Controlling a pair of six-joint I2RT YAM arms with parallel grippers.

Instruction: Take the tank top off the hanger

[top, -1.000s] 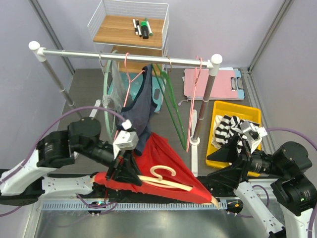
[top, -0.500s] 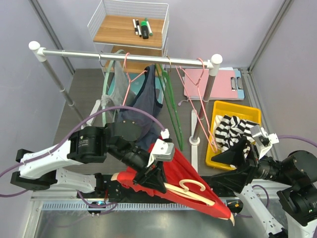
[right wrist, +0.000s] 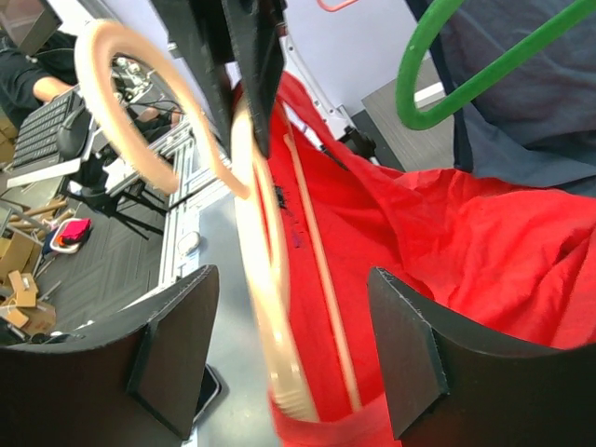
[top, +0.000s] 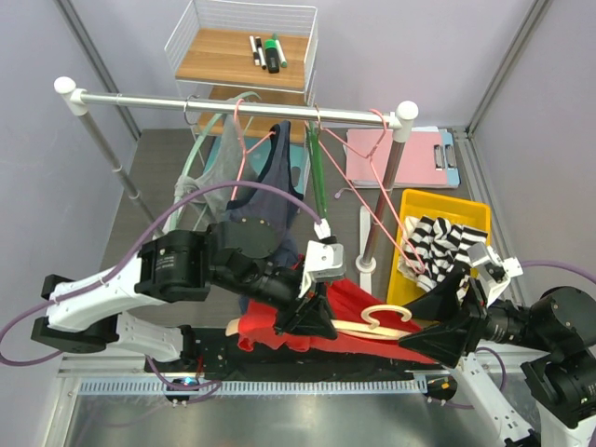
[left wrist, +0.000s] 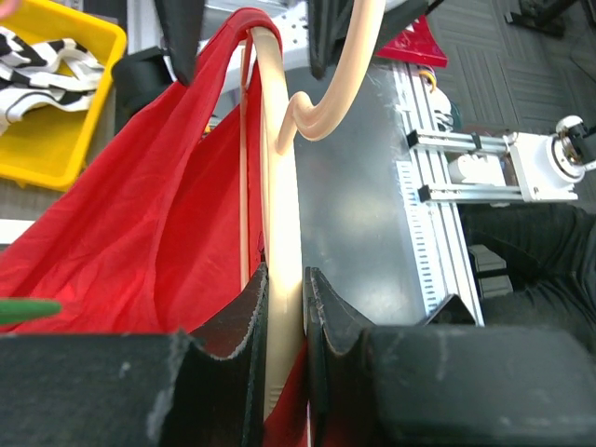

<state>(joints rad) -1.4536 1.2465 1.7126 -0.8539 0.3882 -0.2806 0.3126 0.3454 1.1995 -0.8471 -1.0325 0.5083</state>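
Your left tool [left wrist: 284, 279] was pinched narrow on one arm of the cream hanger [left wrist: 279, 186], a smooth, rounded bar with a plastic-like sheen. The bar ran straight out from the tool and on past a crook-shaped hook at the hanger's middle. The black fingers [left wrist: 244, 317], finely ridged along their inner edges, pressed the bar from both sides with no gap showing.

The red tank top [left wrist: 158, 214] was on that hanger. It was thin, matte cloth, draped over the bar and falling in soft, shallow folds to one side of your left tool, with a narrow hemmed edge lying right alongside the bar. Some of the red cloth sat just below the clamped fingers as well.

Your right tool [right wrist: 291, 279] stood wide. Its two blocky, flat-faced black fingers [right wrist: 177, 354] sat either side of the hanger's other arm, which passed between them blurred — as far as you could tell it touched neither. Red cloth bunched in loose creases just beyond that tool's right-hand finger.

Further out from the right tool hung a green hanger [right wrist: 484, 65], a round glossy loop, against a dark navy garment [right wrist: 549, 112] of dull knit. Both hung from a shiny metal rail [top: 233, 103] on grey posts, well beyond both tools.

Just beyond your right tool sat a yellow bin [top: 445, 196], hard-edged and rectangular, on the dark worktop [top: 158, 158]. A crumpled black-and-white striped cloth [top: 433, 240] lay inside it.
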